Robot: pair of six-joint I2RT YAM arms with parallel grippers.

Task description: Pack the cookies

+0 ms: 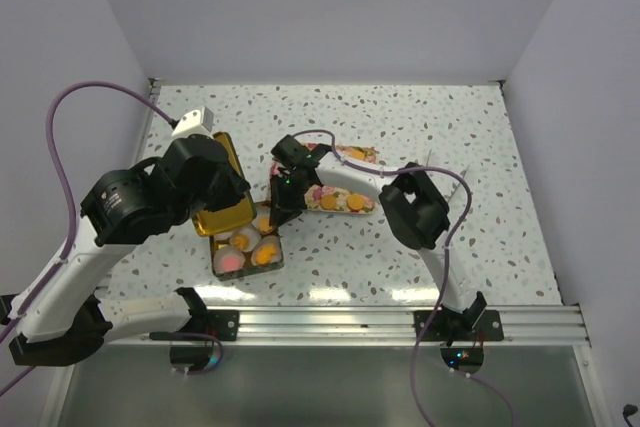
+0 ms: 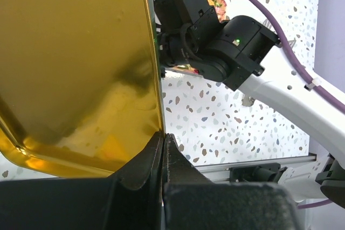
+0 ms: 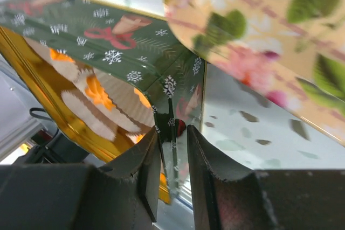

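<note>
A green Christmas tin (image 1: 214, 259) near the front holds cookies (image 1: 266, 255) in white paper cups, orange and one pink. More cookies (image 1: 335, 203) lie in a floral tray (image 1: 365, 155) behind it. My left gripper (image 2: 163, 136) is shut on the edge of the tin's gold-lined lid (image 2: 75, 63), holding it tilted over the tin's far left side (image 1: 228, 215). My right gripper (image 3: 172, 133) is closing on the tin's wall (image 3: 135, 57) at its far right corner (image 1: 280, 202), one finger inside and one outside. Orange cookies (image 3: 97, 92) show inside.
The floral tray's side (image 3: 259, 25) is close to the right of my right gripper. The right arm (image 2: 237, 47) lies just right of the lid. A metal rail (image 1: 340, 322) runs along the table's front edge. Walls stand left, right and behind.
</note>
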